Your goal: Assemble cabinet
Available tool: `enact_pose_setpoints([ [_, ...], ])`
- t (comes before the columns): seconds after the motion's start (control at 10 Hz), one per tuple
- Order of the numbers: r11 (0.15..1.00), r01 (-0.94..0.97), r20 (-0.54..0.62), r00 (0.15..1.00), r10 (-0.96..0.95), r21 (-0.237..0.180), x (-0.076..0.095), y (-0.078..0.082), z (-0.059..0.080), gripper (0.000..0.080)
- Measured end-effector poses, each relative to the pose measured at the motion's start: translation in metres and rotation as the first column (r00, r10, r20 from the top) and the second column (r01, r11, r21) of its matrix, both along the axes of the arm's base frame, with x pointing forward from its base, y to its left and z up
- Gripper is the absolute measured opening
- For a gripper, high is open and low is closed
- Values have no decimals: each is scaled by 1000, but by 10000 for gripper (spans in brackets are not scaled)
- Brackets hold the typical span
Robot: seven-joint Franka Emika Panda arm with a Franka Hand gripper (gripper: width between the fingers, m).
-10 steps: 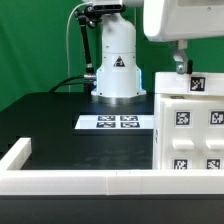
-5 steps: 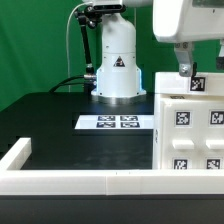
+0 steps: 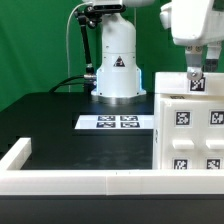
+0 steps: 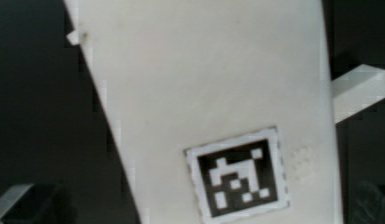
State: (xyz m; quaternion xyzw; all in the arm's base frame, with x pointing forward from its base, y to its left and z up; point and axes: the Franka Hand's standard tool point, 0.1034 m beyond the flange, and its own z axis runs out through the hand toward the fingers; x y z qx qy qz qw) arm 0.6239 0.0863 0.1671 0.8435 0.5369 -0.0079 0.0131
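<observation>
Nearest in the exterior view, a long white rail [image 3: 80,181] runs across the front of the black table [image 3: 60,125], with a short arm of it turning back toward the far side at the exterior view's left.

Behind the rail, at the exterior view's right, stands the cabinet [image 3: 190,135], a large white box body that runs off the picture's right edge. Its near face is upright and carries black-and-white square tags in rows. A long tagged white section runs along its top, its tag facing the camera. How long the body is cannot be judged, since part of it is out of frame.

Further back, in the middle of the table, the marker board [image 3: 117,122] lies flat with its tags facing up, its long side running across the view. It is right beside the cabinet.

Behind that stands the arm's white base [image 3: 116,65], in front of a green backdrop.

The hand [image 3: 191,70] comes down from the top right, right over the long white section on the cabinet's top. It is released.

In the wrist view a long white panel [image 4: 198,90] fills the picture, running lengthwise through it at a slight tilt, with one square tag [image 4: 237,177] near one end.
</observation>
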Motion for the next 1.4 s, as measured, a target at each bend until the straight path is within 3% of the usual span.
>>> enact_pose_setpoints([
  [0.4,1000,-27,1,1000,27,-2,-1,0,1,796],
  [0.9,1000,-12,2,1000,12,-2,-5,-8,-10,796],
  [1.1,1000,-10,2,1000,10,-2,-5,-8,-10,560],
  [1.4,1000,-4,2,1000,4,-2,-5,-12,-10,560],
])
